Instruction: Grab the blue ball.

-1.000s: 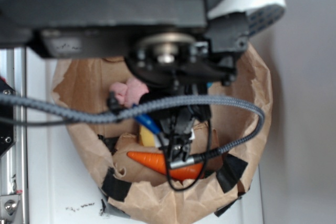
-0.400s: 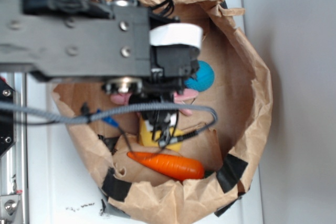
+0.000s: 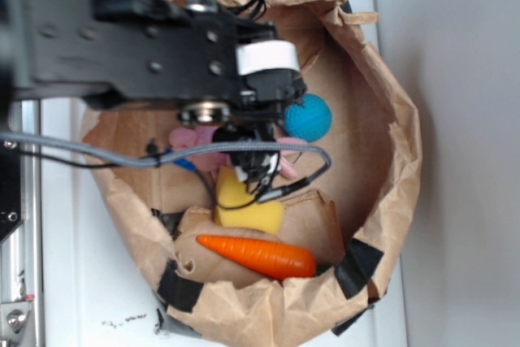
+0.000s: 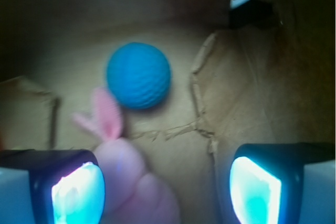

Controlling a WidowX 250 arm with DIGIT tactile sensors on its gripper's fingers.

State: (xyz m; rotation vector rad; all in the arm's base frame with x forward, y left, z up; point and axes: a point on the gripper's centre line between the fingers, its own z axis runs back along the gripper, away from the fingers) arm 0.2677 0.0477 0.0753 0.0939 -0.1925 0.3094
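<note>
The blue ball is round, turquoise and dimpled, and it rests on the brown paper floor of the bag. In the wrist view it lies ahead of my gripper, a little left of centre. My gripper is open, with its pads far apart at the bottom corners. A pink plush bunny lies between the pads toward the left one, its ears pointing at the ball. In the exterior view the arm covers the left of the bag and hides the fingertips.
The brown paper bag has tall crumpled walls patched with black tape. Inside it lie an orange carrot and a yellow block. A grey cable loops across the bag. A metal rail runs down the left.
The arm has swung down and to the left, uncovering the blue ball, the yellow block and the carrot. The gripper now hangs over the pink bunny next to the ball.
</note>
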